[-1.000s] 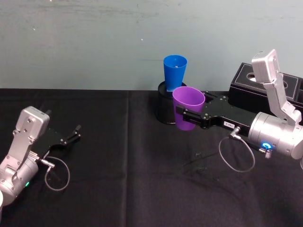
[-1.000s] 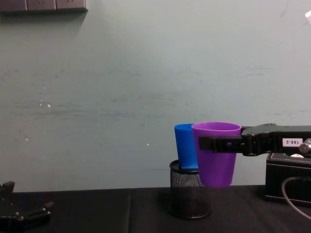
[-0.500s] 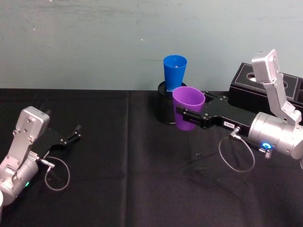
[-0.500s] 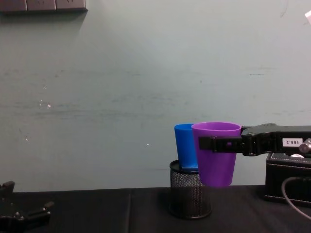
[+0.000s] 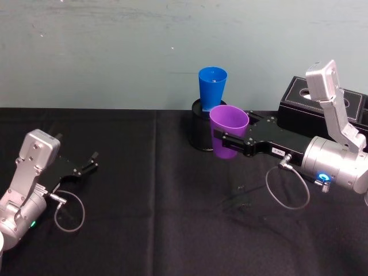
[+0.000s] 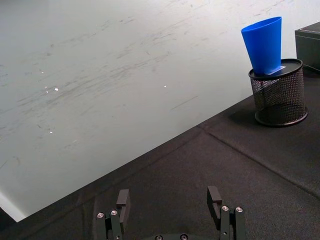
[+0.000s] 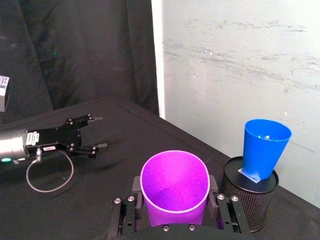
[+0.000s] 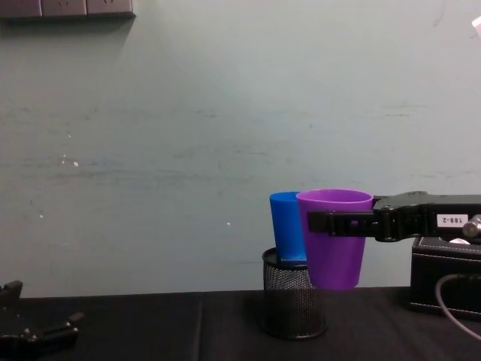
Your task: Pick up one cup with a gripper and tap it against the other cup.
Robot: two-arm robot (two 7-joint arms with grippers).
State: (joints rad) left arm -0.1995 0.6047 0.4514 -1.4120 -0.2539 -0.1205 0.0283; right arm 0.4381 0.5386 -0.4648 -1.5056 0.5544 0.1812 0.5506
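The right tool (image 5: 225,138) is clamped on the purple cup (image 5: 229,121) in the head view, one long flat finger across the cup's near side; the cup is held upright above the black bench (image 5: 155,195), just in front of the black mesh pen holder (image 5: 199,135); the blue cup (image 5: 213,86) stands on top of that upturned holder, its rim higher than the purple one; a black box (image 5: 322,107) sits behind the right arm; the left tool (image 5: 91,163) lies low at the bench's left side, well apart from both cups. In the left wrist view the left tool (image 6: 169,202) has its fingers spread with nothing between them; the blue cup (image 6: 263,45) leans a little on top of the holder (image 6: 279,97) far across the bench. In the right wrist view the purple cup (image 7: 175,187) sits gripped on both sides; a gap shows between it and the blue cup (image 7: 265,147). In the chest view the purple cup (image 8: 334,248) hangs clear of the bench, its base below the holder's (image 8: 293,304) top, overlapping the blue cup (image 8: 284,226) behind it.
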